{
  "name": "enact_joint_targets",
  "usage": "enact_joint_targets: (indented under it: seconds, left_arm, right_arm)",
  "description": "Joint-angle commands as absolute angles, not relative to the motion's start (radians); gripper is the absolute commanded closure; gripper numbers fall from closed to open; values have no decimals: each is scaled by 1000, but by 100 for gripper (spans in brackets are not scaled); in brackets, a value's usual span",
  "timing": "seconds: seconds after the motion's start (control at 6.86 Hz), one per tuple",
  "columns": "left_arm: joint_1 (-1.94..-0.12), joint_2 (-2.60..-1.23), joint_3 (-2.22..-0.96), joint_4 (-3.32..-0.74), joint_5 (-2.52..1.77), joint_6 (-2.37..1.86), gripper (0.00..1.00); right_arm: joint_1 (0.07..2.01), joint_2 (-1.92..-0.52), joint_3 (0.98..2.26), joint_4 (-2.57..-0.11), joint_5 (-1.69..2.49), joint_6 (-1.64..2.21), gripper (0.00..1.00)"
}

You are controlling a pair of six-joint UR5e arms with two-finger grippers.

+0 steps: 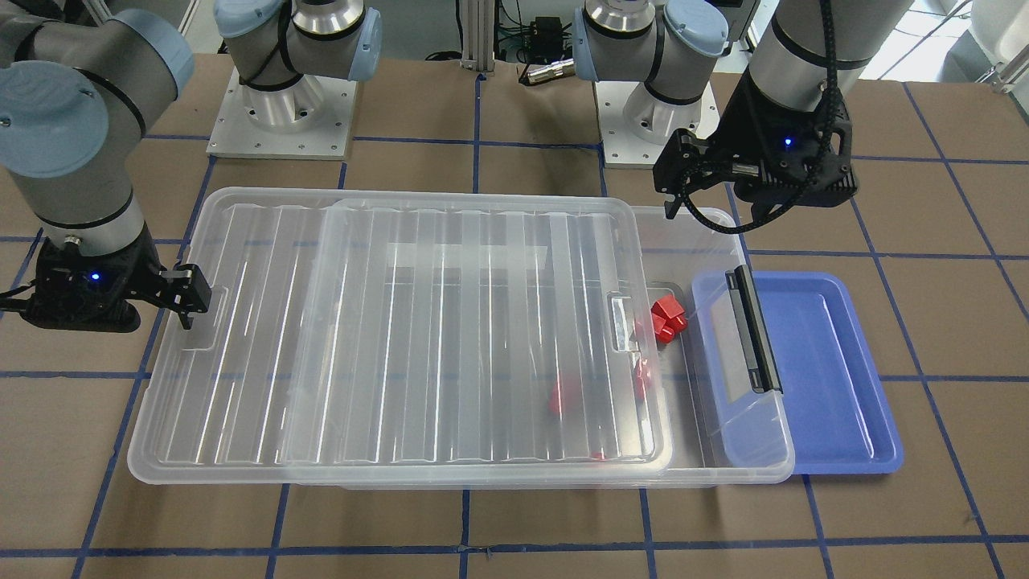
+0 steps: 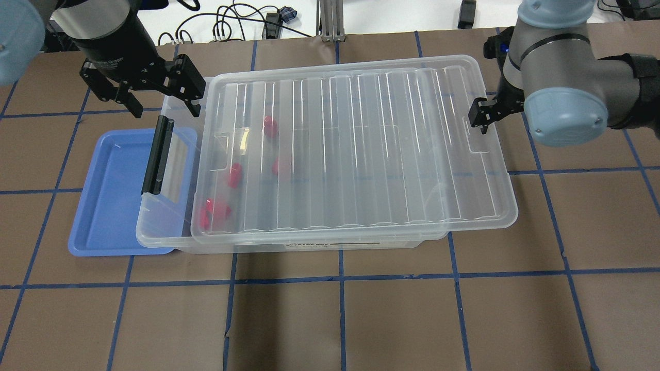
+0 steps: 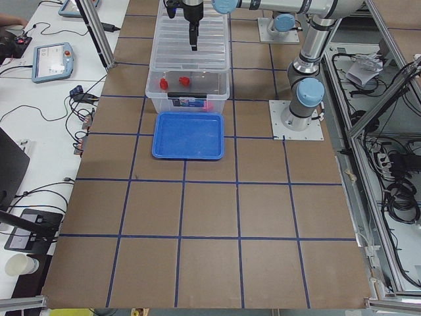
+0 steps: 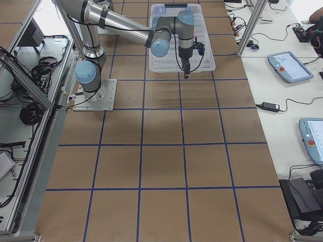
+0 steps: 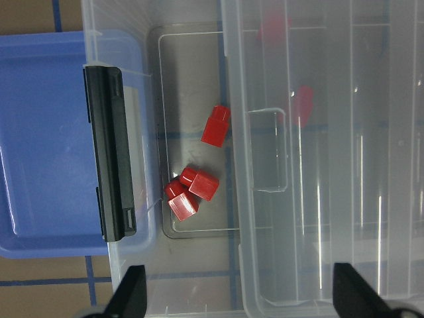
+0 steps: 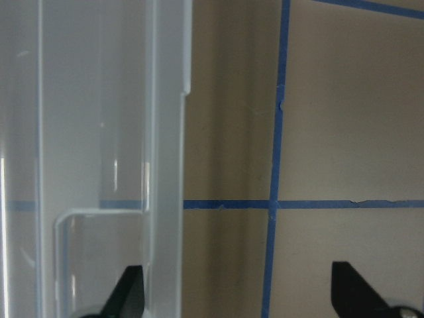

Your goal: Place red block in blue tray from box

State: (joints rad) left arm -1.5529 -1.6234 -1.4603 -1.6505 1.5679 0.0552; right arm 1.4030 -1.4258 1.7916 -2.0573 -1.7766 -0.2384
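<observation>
Red and glossy, the red block (image 5: 216, 125) is seen in the uncovered end of the box (image 1: 748, 462), toward the tabletop's left edge, beside the blue tray (image 5: 40, 132). The left gripper (image 5: 238, 295) is held wide open above that end; the right gripper (image 6: 238, 291) is spread wide at the far rim of the lid (image 6: 99, 132).

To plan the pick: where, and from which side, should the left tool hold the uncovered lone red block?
Probably from straight above, through the gap beside the lid. Close the left tool across the long sides of the lone red block; it lies apart from the others.
</observation>
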Motion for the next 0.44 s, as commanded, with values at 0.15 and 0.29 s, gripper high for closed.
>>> enact_joint_targets:
  seconds: [0.15,0.29]
  left_arm:
    - [-1552,-1623,-1460,-1652,1568,55,0]
    - [-1552,-1623,-1460,-1651,1568,57,0]
  right_arm:
    - [1332,-1433,1792,-2052,-1804,-250,0]
    - [1327,-1436,1792,-2052,-1804,-250,0]
